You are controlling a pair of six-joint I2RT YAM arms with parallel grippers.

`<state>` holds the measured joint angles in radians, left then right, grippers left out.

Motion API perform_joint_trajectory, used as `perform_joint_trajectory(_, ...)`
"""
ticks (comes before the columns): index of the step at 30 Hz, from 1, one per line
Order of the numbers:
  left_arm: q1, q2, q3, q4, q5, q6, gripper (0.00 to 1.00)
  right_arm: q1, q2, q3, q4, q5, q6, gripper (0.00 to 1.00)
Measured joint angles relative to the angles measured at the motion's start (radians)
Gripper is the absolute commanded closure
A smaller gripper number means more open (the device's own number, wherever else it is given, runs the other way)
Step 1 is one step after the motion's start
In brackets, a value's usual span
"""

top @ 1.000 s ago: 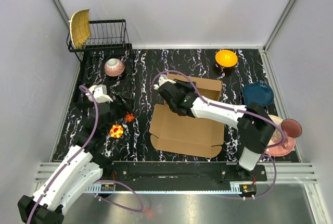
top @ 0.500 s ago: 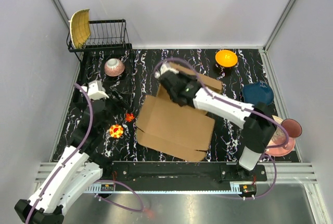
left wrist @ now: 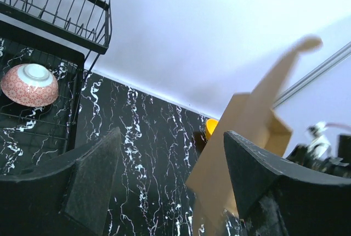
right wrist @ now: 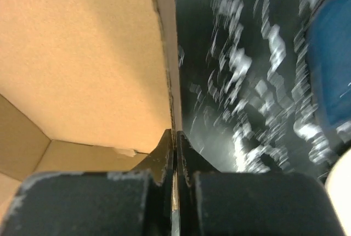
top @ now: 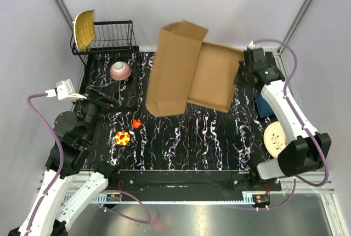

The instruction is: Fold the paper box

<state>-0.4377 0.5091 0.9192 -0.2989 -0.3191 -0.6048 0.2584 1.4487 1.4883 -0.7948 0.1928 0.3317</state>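
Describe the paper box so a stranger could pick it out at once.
Look at the black marbled table; over its far middle the paper box is held up, pinched at one edge by the right gripper. It is plain brown cardboard, unmarked, and much bigger than anything lying on the table.

Brown paper box [top: 189,74] lifted, flaps hanging open.

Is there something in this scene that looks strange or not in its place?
Yes. The paper box is not lying flat: the right tool, shut on one edge, holds it tilted up over the table, its panels splayed open.
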Motion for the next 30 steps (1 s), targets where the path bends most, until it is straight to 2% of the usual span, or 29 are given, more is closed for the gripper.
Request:
perform_joint_trajectory(5, 0.0, -0.027, -0.002, -0.011, -0.011, 0.003, 0.22, -0.065, -0.023, -0.372, 0.104, -0.267, 0.282, 1.0)
perform_joint_trajectory(10, 0.0, -0.071, -0.048, -0.014, -0.011, -0.014, 0.23, -0.06, -0.059, -0.6, 0.217, -0.397, 0.593, 1.0)
perform_joint_trajectory(17, 0.0, -0.089, -0.166, 0.001, 0.04, -0.069, 0.3, 0.032, -0.143, -0.657, 0.255, -0.352, 0.884, 1.0)
perform_joint_trajectory(21, -0.017, -0.072, -0.28, 0.074, 0.233, -0.077, 0.31, 0.104, -0.148, -0.684, 0.261, -0.306, 0.999, 1.0)
perform_joint_trajectory(23, -0.068, -0.05, -0.33, 0.101, 0.314, -0.075, 0.32, 0.121, -0.142, -0.691, 0.26, -0.298, 1.024, 1.0)
perform_joint_trajectory(30, -0.431, -0.076, -0.491, 0.157, 0.418, -0.046, 0.34, 0.133, -0.102, -0.698, 0.31, -0.278, 1.069, 1.0)
